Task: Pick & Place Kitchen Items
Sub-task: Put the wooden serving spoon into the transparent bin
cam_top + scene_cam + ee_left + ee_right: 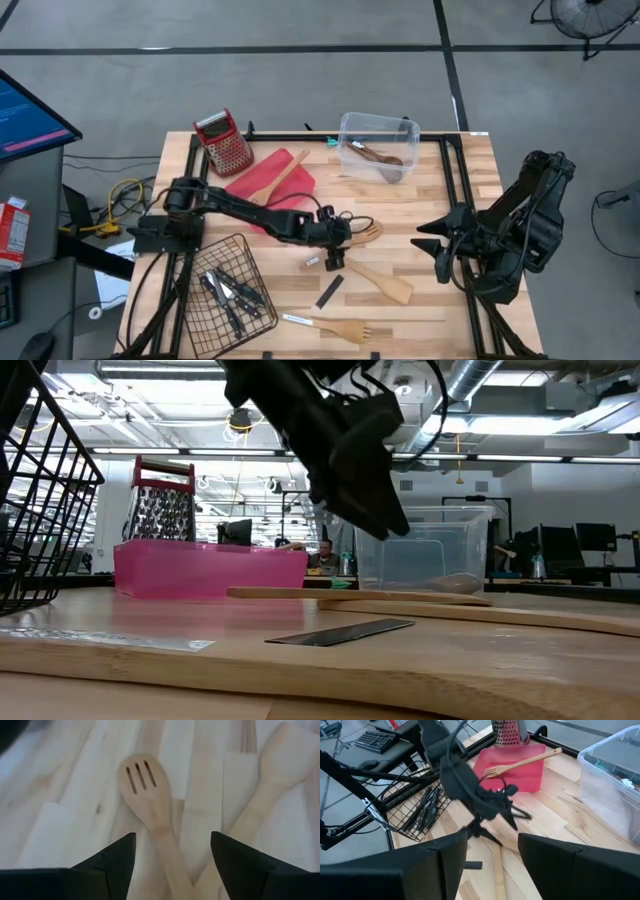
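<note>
While the right gripper (437, 243) waits at the table's (440, 190) right edge, the left gripper (333, 258) reaches from the left frame out over the table's middle, above a slotted wooden spoon (366, 231) and beside a wooden spatula (384, 284). Knives (232, 294) lie in the black wire basket (200, 315) near left; another wooden fork (344, 329) lies near the front edge.

From table height, the left arm hangs above a long wooden handle (350, 594); its jaws are hard to make out.

At the left wrist, the jaws stand spread, the slotted wooden spoon (145, 787) lying between them, its handle cut off.

At the right wrist, the jaws stand spread, holding nothing.
</note>
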Tool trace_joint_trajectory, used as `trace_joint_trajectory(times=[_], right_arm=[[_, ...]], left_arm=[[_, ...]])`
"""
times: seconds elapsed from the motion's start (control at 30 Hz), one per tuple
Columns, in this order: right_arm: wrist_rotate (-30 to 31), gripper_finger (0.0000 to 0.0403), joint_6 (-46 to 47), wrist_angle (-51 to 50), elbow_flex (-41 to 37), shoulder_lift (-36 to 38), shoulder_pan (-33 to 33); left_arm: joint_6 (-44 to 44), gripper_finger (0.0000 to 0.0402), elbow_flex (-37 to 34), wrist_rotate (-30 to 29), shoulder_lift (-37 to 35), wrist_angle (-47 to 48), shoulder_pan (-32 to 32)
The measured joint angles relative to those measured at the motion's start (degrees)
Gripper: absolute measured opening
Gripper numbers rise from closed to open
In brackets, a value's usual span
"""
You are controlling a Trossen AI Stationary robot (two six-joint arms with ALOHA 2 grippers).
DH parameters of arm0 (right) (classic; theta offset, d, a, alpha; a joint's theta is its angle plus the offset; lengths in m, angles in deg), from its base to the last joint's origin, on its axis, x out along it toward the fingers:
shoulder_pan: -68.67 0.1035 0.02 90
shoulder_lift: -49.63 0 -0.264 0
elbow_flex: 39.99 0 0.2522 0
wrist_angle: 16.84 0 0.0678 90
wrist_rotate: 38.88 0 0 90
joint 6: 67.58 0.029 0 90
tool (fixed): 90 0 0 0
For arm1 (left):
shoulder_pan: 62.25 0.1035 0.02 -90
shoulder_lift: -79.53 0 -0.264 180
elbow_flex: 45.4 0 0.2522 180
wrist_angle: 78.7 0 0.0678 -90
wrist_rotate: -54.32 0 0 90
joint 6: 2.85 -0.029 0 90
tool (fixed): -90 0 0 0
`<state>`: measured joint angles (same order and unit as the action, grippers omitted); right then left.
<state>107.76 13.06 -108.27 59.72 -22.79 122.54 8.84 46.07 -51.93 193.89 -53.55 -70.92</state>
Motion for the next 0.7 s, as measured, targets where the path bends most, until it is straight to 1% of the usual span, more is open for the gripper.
trace_joint_trajectory(times=[0.13, 0.27, 0.53, 0.6, 0.7], right_arm=[[0.0, 0.0186, 0.0, 0.0, 0.0, 0.0, 0.0], [0.0, 0.0182, 0.0, 0.0, 0.0, 0.0, 0.0], [0.0, 0.0181, 0.0, 0.2, 0.0, 0.0, 0.0], [0.0, 0.0182, 0.0, 0.3, 0.0, 0.0, 0.0], [0.0, 0.0183, 0.0, 0.3, 0.0, 0.0, 0.0]], left_arm=[[0.6, 0.0237, 0.0, -1.1, 2.4, -1.5, -1.2], [0.9, 0.0237, 0.0, -5.5, 4.5, -1.6, -1.7], [1.8, 0.0234, 0.0, -6.0, 8.1, -2.8, -1.5], [2.6, 0.0223, 0.0, -5.0, 8.7, -2.9, -1.5], [3.0, 0.019, 0.2, -3.4, 9.6, -3.4, -1.4]])
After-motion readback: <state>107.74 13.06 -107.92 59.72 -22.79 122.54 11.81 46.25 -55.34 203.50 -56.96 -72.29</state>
